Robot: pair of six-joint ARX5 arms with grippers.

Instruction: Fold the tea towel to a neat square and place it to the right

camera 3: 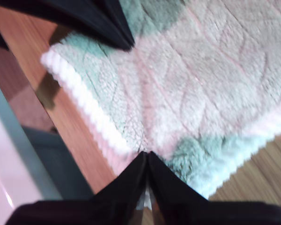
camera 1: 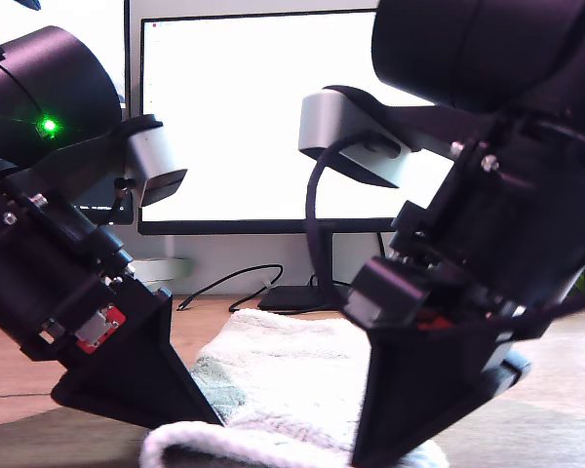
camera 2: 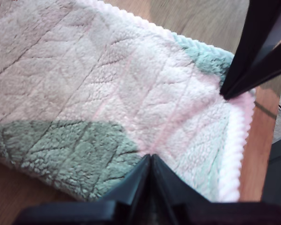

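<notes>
Towel (camera 2: 107,84) lies low centre of the exterior view on the worktop (camera 1: 205,322), looking folded once. Your first gripper (camera 2: 151,157) and second gripper (camera 3: 146,153) each pinch its hem; squaring and placement remain.

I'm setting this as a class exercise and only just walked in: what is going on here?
Two robot arms are working on an off-white tea towel lying on a wooden table in front of a bright monitor. My first gripper and my second gripper both have their jaws closed, tips pressed onto the towel near its beaded hem. Whether either has pinched cloth is unclear.
</notes>
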